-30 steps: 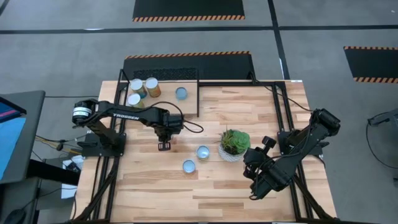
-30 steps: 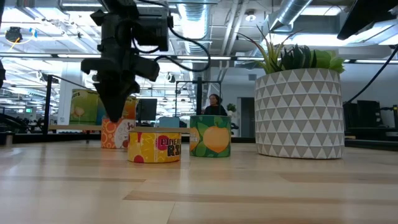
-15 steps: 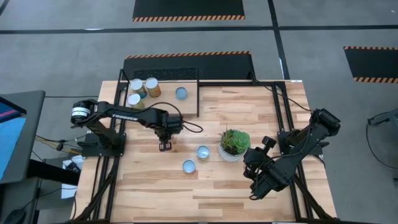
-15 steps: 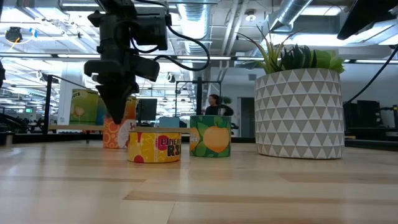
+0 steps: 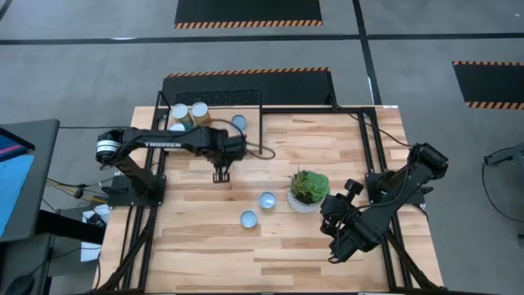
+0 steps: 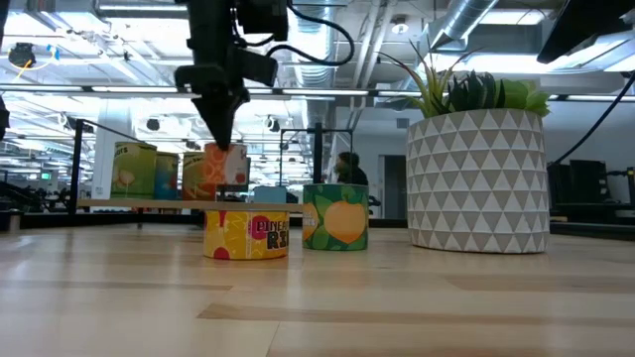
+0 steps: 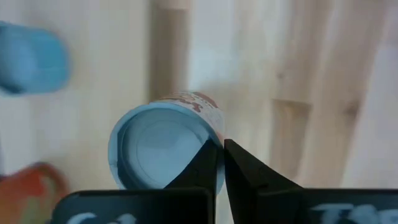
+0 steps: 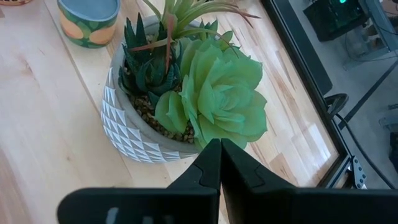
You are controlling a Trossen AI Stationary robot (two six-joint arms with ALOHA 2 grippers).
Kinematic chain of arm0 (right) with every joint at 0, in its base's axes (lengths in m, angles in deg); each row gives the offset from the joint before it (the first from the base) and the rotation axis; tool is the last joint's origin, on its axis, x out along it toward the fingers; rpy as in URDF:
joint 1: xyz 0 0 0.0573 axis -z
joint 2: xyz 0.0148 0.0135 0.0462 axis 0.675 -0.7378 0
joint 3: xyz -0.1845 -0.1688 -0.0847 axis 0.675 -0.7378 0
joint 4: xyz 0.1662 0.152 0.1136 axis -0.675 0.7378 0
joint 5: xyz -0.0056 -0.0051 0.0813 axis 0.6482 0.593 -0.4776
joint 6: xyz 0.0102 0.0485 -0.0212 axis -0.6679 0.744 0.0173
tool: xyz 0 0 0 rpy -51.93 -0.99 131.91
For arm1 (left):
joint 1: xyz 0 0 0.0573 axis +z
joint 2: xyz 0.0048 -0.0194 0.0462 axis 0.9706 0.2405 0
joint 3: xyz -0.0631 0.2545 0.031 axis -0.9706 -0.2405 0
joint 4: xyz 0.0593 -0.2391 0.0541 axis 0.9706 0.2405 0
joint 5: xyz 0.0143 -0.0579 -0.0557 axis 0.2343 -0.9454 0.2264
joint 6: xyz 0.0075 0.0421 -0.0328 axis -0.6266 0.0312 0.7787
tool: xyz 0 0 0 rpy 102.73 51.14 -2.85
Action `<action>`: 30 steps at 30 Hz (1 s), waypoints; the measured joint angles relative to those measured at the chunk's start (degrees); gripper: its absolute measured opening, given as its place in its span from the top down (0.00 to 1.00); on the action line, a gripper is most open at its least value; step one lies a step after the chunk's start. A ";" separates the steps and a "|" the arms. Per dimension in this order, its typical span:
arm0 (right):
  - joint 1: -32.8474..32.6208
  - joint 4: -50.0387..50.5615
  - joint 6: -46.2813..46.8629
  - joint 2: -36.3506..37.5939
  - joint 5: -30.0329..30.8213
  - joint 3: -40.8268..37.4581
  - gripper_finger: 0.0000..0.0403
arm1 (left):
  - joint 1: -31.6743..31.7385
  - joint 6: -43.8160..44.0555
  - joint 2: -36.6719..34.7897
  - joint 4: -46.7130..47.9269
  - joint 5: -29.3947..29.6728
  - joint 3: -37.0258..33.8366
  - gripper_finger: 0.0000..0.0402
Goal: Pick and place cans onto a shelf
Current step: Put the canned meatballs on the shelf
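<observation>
My left gripper [image 5: 219, 175] hangs over the table just near of the shelf [image 5: 250, 138], shut on a small can with a pale-blue top [image 7: 158, 149] and an orange-and-white label [image 6: 226, 167]. The shelf is a light-wood platform with black bars at the table's far left. Three cans stand on its left end [image 5: 188, 113] and one with a blue top [image 5: 238, 121] stands farther right. Two more cans stand on the tabletop: a yellow one [image 6: 246, 235] and a green one [image 6: 335, 217]. My right gripper [image 8: 219, 152] is shut and empty, close to the plant. My left gripper pinches the can's top rim [image 7: 214, 146] at one side between its two fingers, one finger over the top and one outside the wall. The fingers come from above, pointing down. The can hangs below the fingertips [image 6: 224, 139], about upright and clear of the table.
A green plant in a white patterned pot [image 5: 308, 190] stands right of the two table cans [image 5: 268, 200] [image 5: 248, 218]. Black frame bars run along the table's edges and around the shelf. A person shows far off in the room [image 6: 347, 167].
My left gripper has gone up and toward the table's far edge, nearer the shelf, and has closed fully. The orange can has come up with it from table level and now hangs clear, at the height of the cans on the shelf.
</observation>
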 joint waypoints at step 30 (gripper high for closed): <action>0.04 0.05 0.15 0.00 0.00 -0.04 0.93 | 27.67 -18.02 6.08 -9.88 -7.49 1.38 1.00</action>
